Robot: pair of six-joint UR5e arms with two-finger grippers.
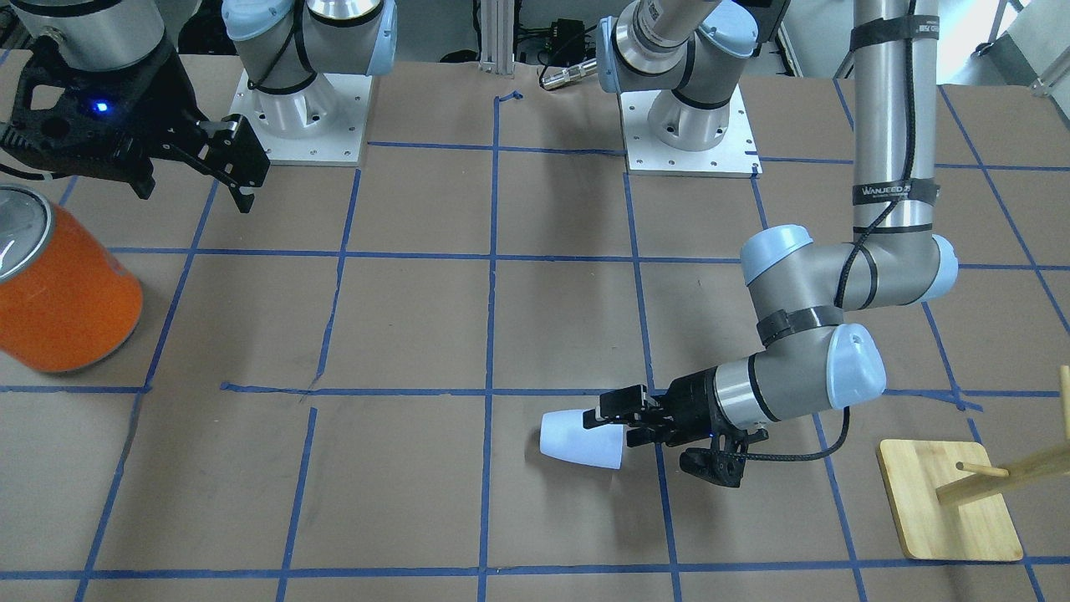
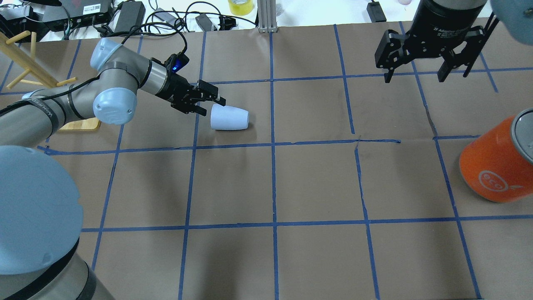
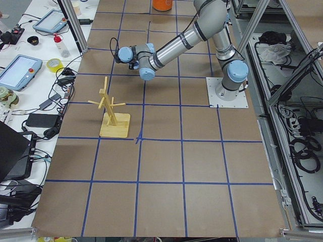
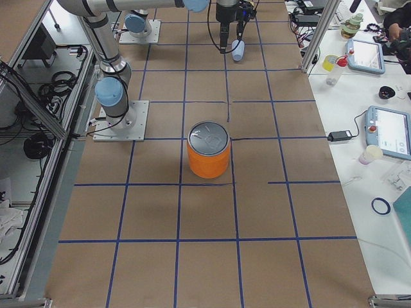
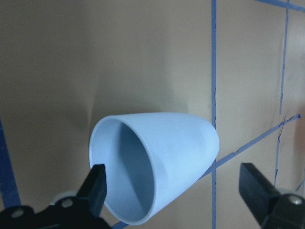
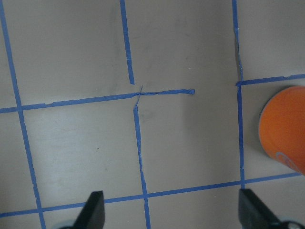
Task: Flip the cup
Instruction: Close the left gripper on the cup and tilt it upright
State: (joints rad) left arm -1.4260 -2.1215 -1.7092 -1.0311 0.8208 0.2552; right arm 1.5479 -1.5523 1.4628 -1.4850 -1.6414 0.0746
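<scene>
The pale blue-white cup lies on its side on the brown table, its wide rim towards my left gripper. In the overhead view the cup points its base to the right, with the left gripper right at the rim. In the left wrist view the bluish inside of the cup faces the camera. The gripper is open, one finger at the rim's edge and the other finger apart from the cup. My right gripper hangs open and empty, far from the cup.
A large orange can with a silver top stands at the right, below the right gripper; it also shows in the right wrist view. A wooden peg stand stands beside the left arm. Blue tape lines grid the table.
</scene>
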